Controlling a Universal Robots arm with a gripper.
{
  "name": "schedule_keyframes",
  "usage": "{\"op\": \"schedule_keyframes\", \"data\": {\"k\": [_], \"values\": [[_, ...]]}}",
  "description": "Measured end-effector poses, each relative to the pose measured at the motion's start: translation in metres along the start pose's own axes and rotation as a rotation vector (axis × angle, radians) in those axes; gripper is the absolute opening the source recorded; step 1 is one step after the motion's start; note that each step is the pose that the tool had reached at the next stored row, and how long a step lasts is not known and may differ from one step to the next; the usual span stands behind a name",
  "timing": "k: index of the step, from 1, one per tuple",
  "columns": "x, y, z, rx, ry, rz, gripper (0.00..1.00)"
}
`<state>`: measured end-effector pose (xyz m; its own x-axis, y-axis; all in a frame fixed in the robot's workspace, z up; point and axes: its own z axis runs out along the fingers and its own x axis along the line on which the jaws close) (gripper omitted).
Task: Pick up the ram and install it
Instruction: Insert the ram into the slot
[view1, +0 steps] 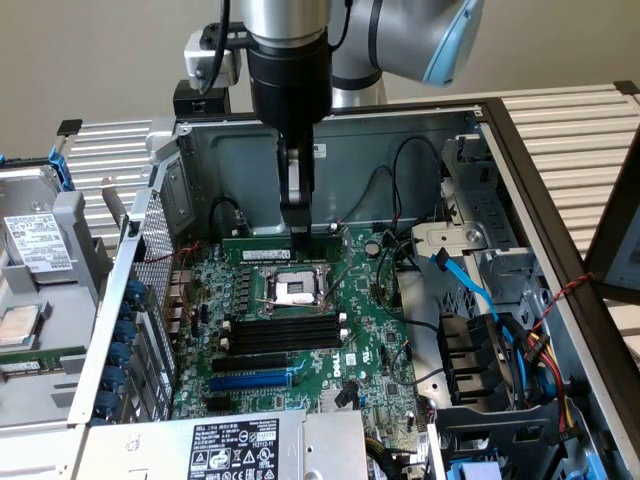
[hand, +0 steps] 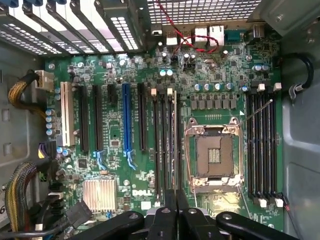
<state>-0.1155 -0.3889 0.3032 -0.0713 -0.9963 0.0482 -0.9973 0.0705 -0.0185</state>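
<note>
The ram (view1: 260, 241) is a long thin green stick held level inside the open computer case, with my gripper (view1: 297, 232) shut on its middle from above. In the wrist view the ram (hand: 173, 140) shows edge-on as a thin pale line running out from between the black fingers (hand: 165, 220). It lies lengthwise along the black memory slots (hand: 161, 150) beside the CPU socket (hand: 215, 155). In the exterior view those slots (view1: 290, 335) lie in front of the socket (view1: 295, 288). I cannot tell whether the ram touches a slot.
A blue expansion slot (view1: 250, 381) lies just beyond the memory slots. More black slots (hand: 262, 145) flank the socket's other side. Cables and a drive cage (view1: 480, 340) crowd the exterior view's right. A hard drive (view1: 35, 240) sits outside the case at the left.
</note>
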Motion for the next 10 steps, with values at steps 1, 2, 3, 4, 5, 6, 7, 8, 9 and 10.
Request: {"op": "schedule_keyframes", "data": {"k": [1,2,3,4,5,6,7,8,9,10], "values": [[0.0,0.0,0.002,0.0005,-0.0002,-0.008,0.12],[0.001,-0.0001,0.0037,0.0008,-0.0004,-0.015,0.12],[0.001,-0.0001,0.0057,0.0011,-0.0005,-0.02,0.12],[0.001,-0.0002,0.0074,0.0012,-0.0005,-0.024,0.12],[0.002,-0.0003,0.0093,0.0013,-0.0008,-0.026,0.12],[0.003,-0.0004,0.0111,0.0012,-0.0016,-0.026,0.12],[0.004,-0.0005,0.0131,0.0012,-0.0031,-0.027,0.12],[0.005,-0.0007,0.0149,0.0011,-0.0045,-0.027,0.12],[0.007,-0.0009,0.0168,0.001,-0.0062,-0.027,0.12],[0.008,-0.0011,0.0186,0.0009,-0.0085,-0.027,0.12]]}}
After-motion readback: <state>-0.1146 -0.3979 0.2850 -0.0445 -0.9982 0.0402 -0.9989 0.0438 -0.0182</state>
